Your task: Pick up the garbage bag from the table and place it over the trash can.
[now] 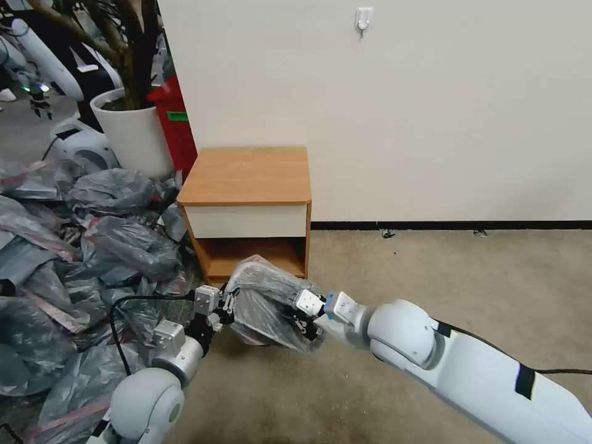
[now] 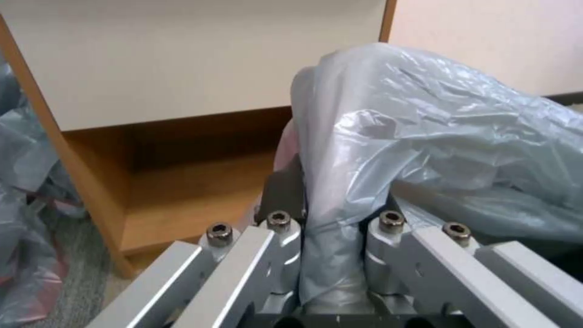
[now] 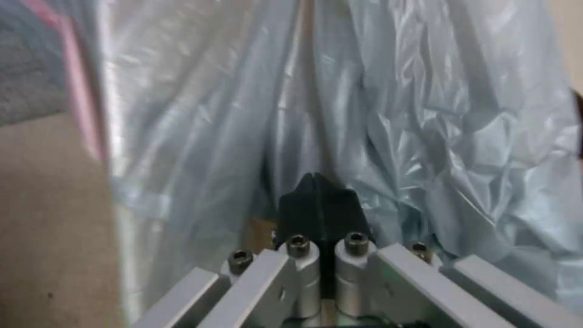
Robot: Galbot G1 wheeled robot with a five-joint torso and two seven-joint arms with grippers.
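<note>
The thin crinkly translucent grey plastic garbage bag (image 1: 268,302) hangs stretched between both grippers before the low wooden table's (image 1: 246,176) open shelf, left gripper (image 1: 223,306) and right gripper (image 1: 306,317) each clenched on opposite ends, seemingly over the hidden bin.

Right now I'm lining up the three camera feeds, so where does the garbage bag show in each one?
Head view: the garbage bag hangs low in front of the table, stretched between the left claw and the right claw.
Left wrist view: bag bunched between the claw's fingers, beside the table's open shelf.
Right wrist view: bag beyond the shut black fingertips.
Shared landmark: the bag's pink band.
</note>
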